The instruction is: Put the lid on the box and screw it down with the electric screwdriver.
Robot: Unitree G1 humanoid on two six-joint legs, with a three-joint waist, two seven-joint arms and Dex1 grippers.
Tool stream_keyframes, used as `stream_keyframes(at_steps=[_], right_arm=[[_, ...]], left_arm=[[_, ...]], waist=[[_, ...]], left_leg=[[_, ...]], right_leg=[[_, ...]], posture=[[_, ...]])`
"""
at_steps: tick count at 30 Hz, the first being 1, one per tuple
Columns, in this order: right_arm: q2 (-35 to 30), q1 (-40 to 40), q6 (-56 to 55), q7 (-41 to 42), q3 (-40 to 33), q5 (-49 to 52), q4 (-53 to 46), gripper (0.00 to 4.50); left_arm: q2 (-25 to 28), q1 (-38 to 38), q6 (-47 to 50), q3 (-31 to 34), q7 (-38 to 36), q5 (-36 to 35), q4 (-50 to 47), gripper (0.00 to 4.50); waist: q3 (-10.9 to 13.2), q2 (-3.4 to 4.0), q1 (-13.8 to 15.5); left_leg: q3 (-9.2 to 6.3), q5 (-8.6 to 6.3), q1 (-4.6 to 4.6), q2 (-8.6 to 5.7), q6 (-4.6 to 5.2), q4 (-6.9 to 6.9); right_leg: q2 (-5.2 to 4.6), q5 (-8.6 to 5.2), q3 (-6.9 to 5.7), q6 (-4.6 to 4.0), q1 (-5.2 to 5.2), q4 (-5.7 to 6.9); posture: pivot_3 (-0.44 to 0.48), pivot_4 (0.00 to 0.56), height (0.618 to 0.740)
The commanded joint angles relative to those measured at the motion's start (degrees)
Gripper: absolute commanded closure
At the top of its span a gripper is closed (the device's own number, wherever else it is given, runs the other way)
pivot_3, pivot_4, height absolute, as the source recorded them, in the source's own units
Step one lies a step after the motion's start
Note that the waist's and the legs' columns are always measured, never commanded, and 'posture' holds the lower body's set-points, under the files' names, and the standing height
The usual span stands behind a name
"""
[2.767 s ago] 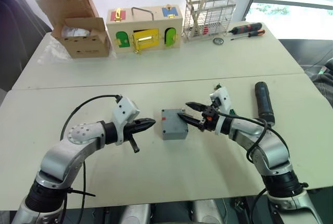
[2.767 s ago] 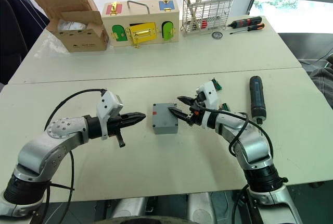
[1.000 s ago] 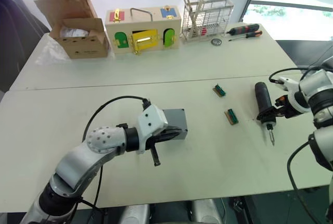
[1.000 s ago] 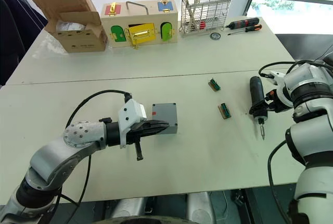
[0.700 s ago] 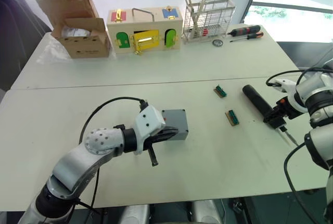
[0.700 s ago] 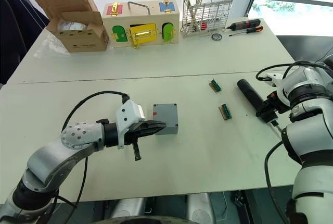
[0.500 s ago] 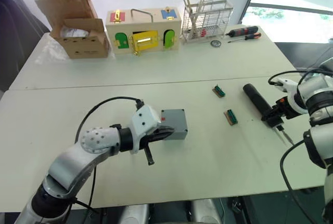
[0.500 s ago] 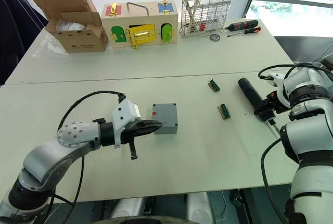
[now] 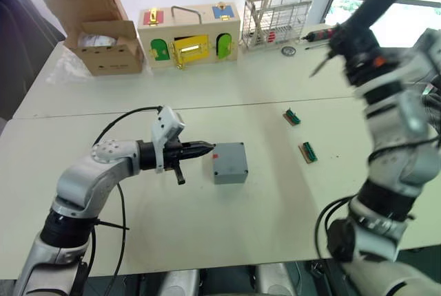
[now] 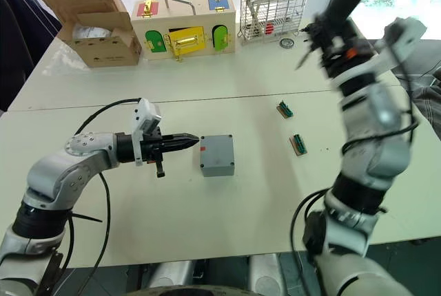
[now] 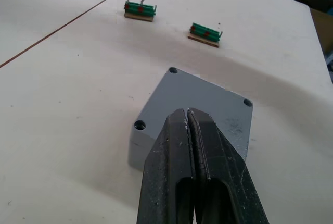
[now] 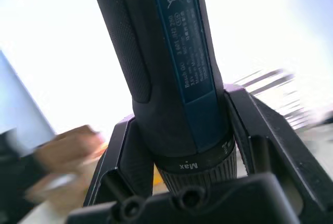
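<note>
Lid [image 11: 200, 109] on box [image 9: 230, 164]; wire rack [image 9: 273, 20] holds sticks.

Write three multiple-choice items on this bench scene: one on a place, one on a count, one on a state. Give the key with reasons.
1. Where is the electric screwdriver?
A. Lying on the table
B. Raised in the right pincer
C. In the wire basket

2. How many small green connector blocks lie on the table near the box?
A. Two
B. Four
C. None

3. How are the left pincer's fingers?
A. Spread wide around the box
B. Closed together
C. Holding a hand screwdriver

Key: 
1 B: the right wrist view shows the black tool clamped between the fingers, and the eye views show it lifted above the table. 
2 A: two green blocks lie beyond the box in the left wrist view. 
3 B: the two fingers meet with nothing between them, pointing at the lid on the box.
</note>
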Motion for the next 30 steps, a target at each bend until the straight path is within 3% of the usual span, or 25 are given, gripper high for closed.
stream_keyframes(at_steps=[1, 10, 16, 30], right_arm=[[5.2, 4.3, -1.2, -2.7, 5.2, 4.3, -8.1, 2.71], [4.1, 13.2, -7.3, 1.2, 16.4, 1.9, -6.8, 2.71], [2.5, 14.8, -7.9, 2.1, 18.4, 2.2, -6.3, 2.71], [0.8, 18.2, -10.0, 2.8, 20.7, 1.0, -4.4, 2.71]], left_arm=[[0.2, -2.0, -1.1, -1.9, -1.1, 1.1, -0.7, 4.50], [-1.1, -0.7, -4.7, -8.0, -0.5, 7.3, 0.0, 4.50], [-3.5, -0.3, -8.3, -10.8, 0.6, 12.0, 4.0, 4.50], [-4.8, 0.6, -9.7, -10.4, -0.1, 13.0, 4.9, 4.50]], waist=[[0.0, 0.02, 0.1], [0.0, 0.02, -0.4], [0.0, 0.02, 0.0], [0.0, 0.02, 0.0]], left_leg=[[-0.01, -0.07, 0.02, 0.00, 0.12, 0.22], [-0.04, -0.17, 0.00, 0.01, 0.24, 0.09], [-0.04, -0.16, 0.03, 0.02, 0.22, 0.19], [-0.05, -0.16, 0.03, 0.03, 0.22, 0.21]], right_leg=[[0.00, 0.00, -0.01, 0.00, 0.07, 0.07], [0.05, -0.01, -0.01, 0.01, 0.00, 0.11], [0.10, -0.01, -0.03, 0.01, 0.02, 0.09], [0.09, -0.01, -0.02, 0.01, 0.04, 0.09]], posture=[[0.000, 0.150, 0.734], [0.000, 0.150, 0.734], [0.000, 0.150, 0.734], [0.000, 0.150, 0.734]])
